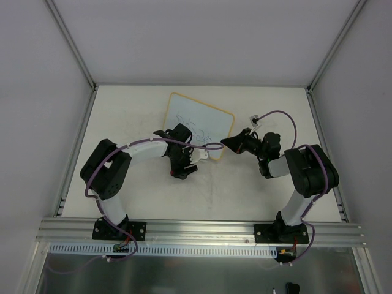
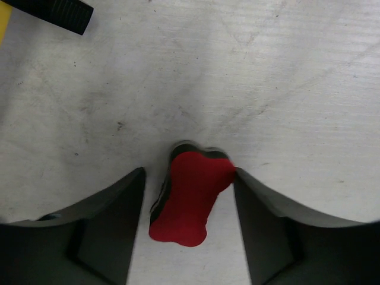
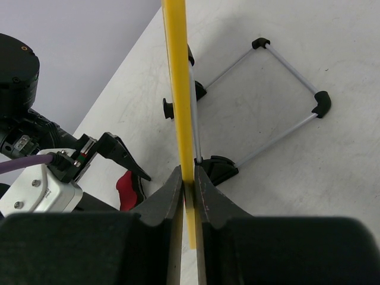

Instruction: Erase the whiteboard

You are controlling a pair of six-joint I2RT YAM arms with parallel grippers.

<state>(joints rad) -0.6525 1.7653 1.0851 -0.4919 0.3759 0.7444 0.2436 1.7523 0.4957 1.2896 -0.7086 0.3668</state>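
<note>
Top: whiteboard (image 1: 199, 122) at back-middle of table (image 1: 245, 190). Left wrist: left fingers (image 2: 107, 219) open either side of red eraser (image 2: 187, 202) lying on table, one finger touching it. Right wrist: right fingers (image 3: 169, 199) clamped on whiteboard's yellow edge.

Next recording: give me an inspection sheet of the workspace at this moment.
Surface: white table, scuffed, with faint grey marks.
Job's things: whiteboard standing on its wire stand, faint writing on it; red eraser lying on the table.
Clutter: nothing seen.
Grippers: left gripper straddles the eraser, with a gap on one side; right gripper shut on the whiteboard's yellow edge.
Cables: purple cables loop along both arms.
Surroundings: white enclosure walls; aluminium rail at the near edge.
</note>
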